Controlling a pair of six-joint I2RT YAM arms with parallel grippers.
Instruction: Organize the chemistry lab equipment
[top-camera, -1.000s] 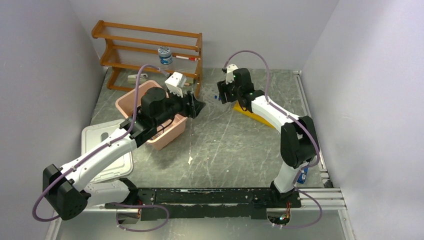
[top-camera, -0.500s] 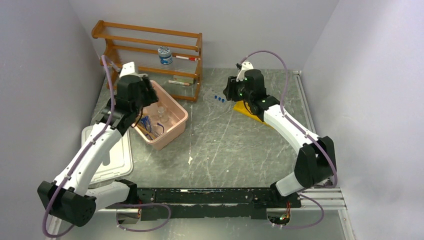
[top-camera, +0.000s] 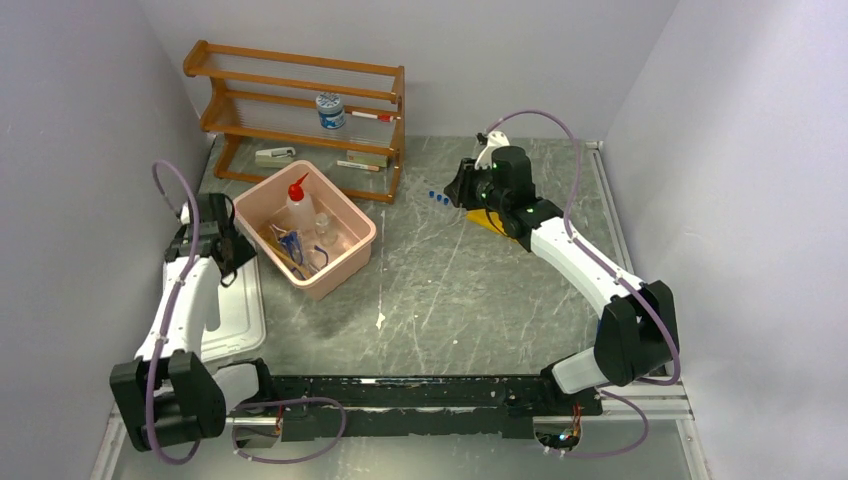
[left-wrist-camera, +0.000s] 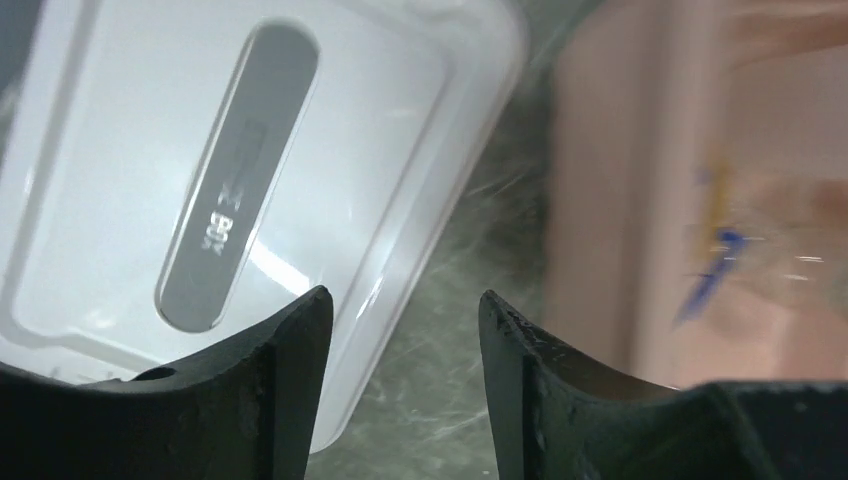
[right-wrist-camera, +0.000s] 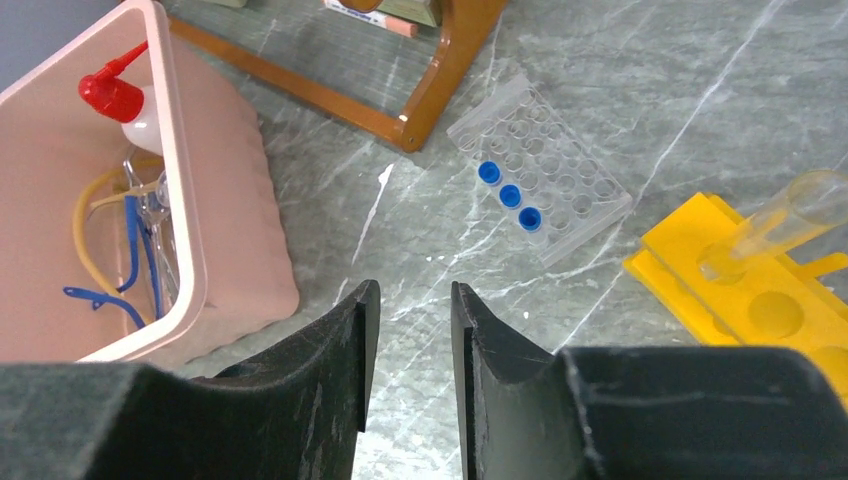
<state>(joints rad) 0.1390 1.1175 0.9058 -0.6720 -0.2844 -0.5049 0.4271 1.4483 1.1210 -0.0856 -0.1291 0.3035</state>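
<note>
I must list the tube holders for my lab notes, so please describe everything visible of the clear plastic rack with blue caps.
The clear rack is a flat rectangular block of transparent plastic with rows of round holes. Three blue caps sit in a line along one long edge; the other holes look empty. It lies flat and diagonal on the grey marbled table, close to the foot of the wooden shelf and apart from the yellow rack.

A pink tub (top-camera: 345, 266) sits on a grey, marble-patterned table (top-camera: 470, 300). A wooden shelf (top-camera: 399, 130) stands just behind the tub, by the back wall. A white lid (top-camera: 238, 322) lies flat just left of the tub, close to its side; a grey oval label (left-wrist-camera: 235, 180) in the lid's middle reads "BOX".
</note>
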